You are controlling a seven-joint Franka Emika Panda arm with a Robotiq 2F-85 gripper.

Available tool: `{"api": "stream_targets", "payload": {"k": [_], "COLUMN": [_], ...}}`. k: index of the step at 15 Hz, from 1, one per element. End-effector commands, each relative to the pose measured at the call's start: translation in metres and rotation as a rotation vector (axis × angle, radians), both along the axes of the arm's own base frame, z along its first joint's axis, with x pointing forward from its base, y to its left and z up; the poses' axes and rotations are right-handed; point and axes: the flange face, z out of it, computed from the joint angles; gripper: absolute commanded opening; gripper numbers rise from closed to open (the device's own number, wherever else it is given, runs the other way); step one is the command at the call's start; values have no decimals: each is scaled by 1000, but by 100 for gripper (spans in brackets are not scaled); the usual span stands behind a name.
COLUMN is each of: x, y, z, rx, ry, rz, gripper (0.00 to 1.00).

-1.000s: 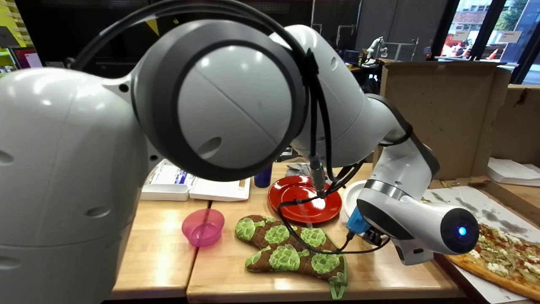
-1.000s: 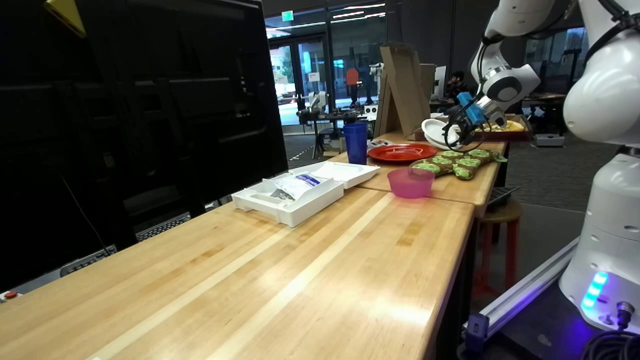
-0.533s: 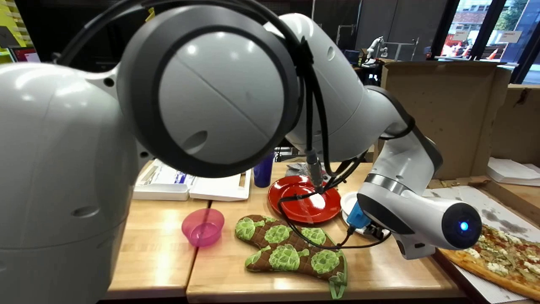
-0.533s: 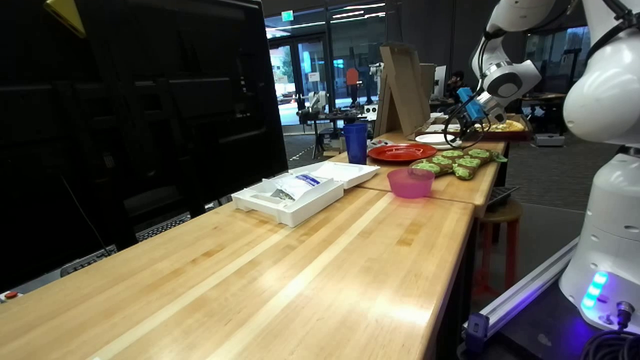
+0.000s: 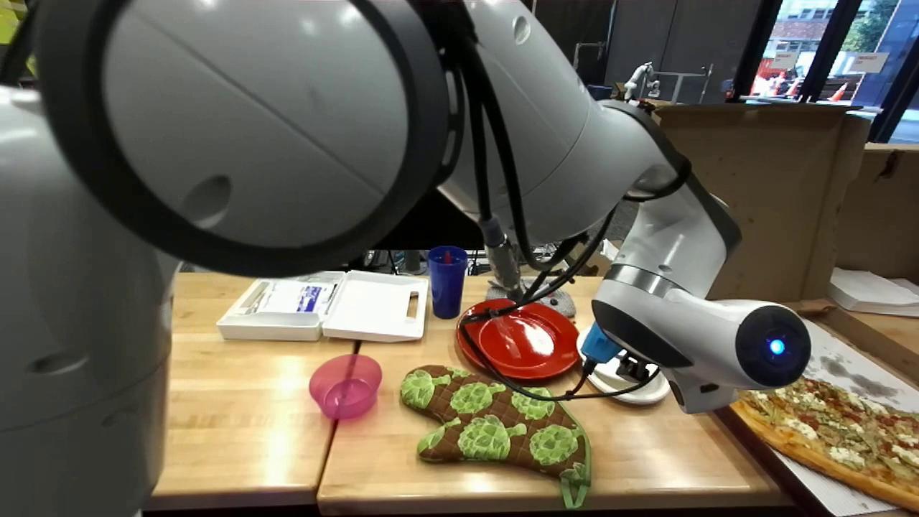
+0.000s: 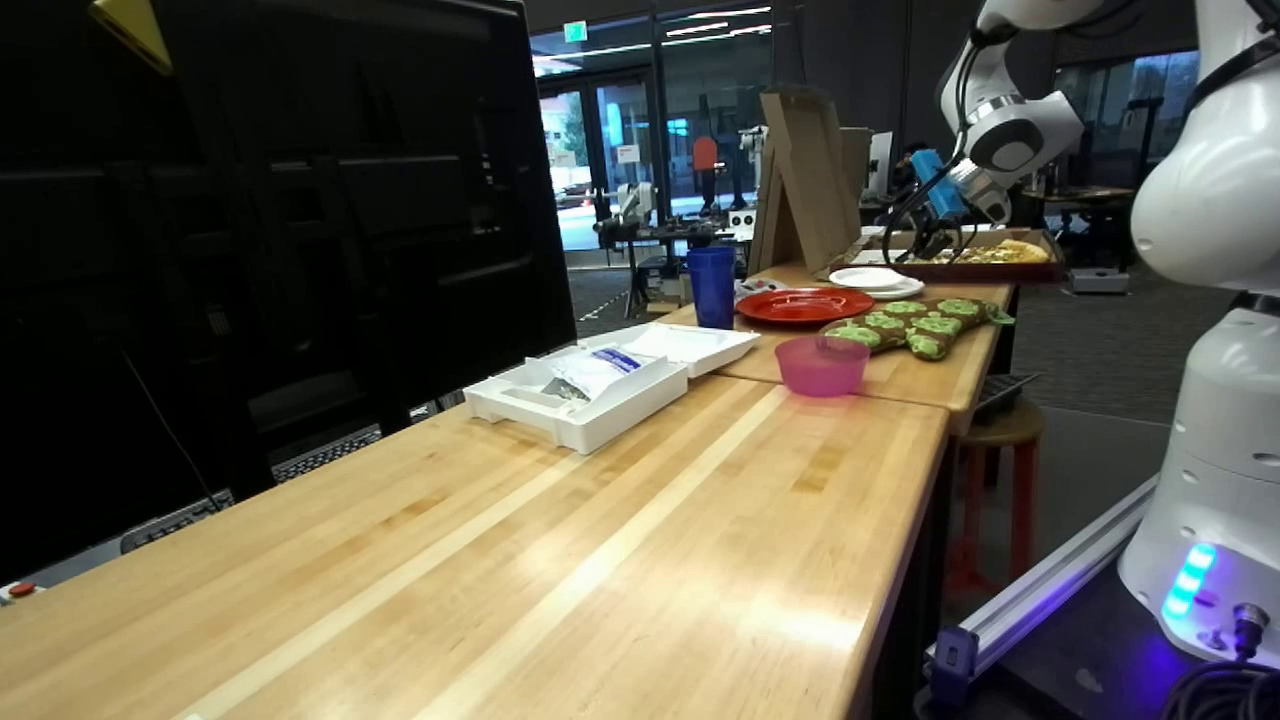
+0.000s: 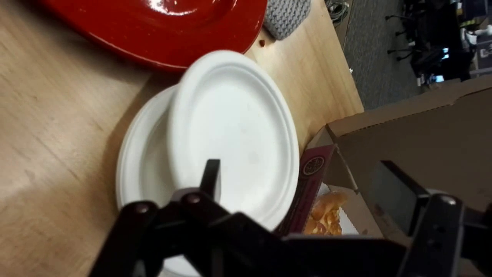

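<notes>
In the wrist view my gripper (image 7: 303,177) stands open, its fingertips wide apart with nothing between them. Below it, an upper white plate (image 7: 238,123) lies off-centre on a lower white plate (image 7: 128,169), overlapping most of it. One finger (image 7: 209,177) shows in front of the upper plate, the opposite one in front of the pizza box's cardboard. In both exterior views the gripper (image 6: 935,245) hangs just above the white plates (image 6: 868,277), seemingly apart from them. The arm partly hides the plates (image 5: 650,391) in an exterior view. A red plate (image 5: 531,345) lies beside them.
An open pizza box with pizza (image 5: 826,431) stands beside the plates, its lid (image 5: 754,208) upright. A brown oven mitt (image 5: 495,424), pink bowl (image 5: 346,388), blue cup (image 5: 447,283), white case (image 5: 373,305) and grey knitted cloth (image 7: 288,17) are on the table.
One second ago a white plate stood tilted at the gripper; half a second ago it was lying on the lower plate. The gripper has since risen a little.
</notes>
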Motion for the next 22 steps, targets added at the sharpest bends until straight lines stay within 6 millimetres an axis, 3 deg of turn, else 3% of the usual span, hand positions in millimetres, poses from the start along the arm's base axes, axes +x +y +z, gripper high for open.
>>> {"api": "stream_targets", "payload": {"k": [1, 5, 11, 22], "x": [-22, -44, -68, -80], "y": [12, 15, 44, 107], "z": [12, 6, 7, 59], "rx": [11, 35, -3, -271], "ry": [-22, -14, 78, 100], "rz": [-5, -12, 105, 336], "gripper": [100, 100, 100, 100]}}
